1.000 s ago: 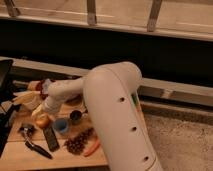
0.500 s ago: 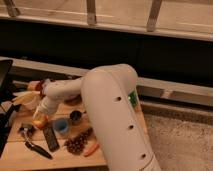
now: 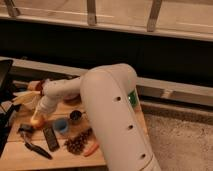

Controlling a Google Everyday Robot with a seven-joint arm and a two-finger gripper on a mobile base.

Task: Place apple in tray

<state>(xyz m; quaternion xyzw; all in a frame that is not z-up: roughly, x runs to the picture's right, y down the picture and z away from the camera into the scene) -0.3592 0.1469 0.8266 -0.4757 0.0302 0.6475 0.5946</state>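
In the camera view, your one arm (image 3: 107, 115) fills the middle of the picture and reaches out toward 9 o'clock, with the gripper (image 3: 37, 117) pointing down over the left part of the wooden table (image 3: 60, 159). The jaws are drawn together, and the apple (image 3: 35, 121) sits right at their tip, on the 6 o'clock side of the wrist, and is not clamped between them, though the fingers themselves are hard to pick out against the fruit. The apple is low, at or just off the table top. It is round, so it has no long axis for you to line up. Just beside it at 3 o'clock stands a blue cup (image 3: 61, 125), with a dark cup (image 3: 76, 116) beyond that. A flat black block (image 3: 50, 138) lies at 5 o'clock, and a carrot (image 3: 91, 149) lies well apart, near the arm's base. You cannot see the tray here, and the arm hides much of the back of the table. The coming move likely turns on opening the jaws and gripping the apple, then lifting straight up, clear of the cups, before you carry the apple anywhere. Find the tray first.
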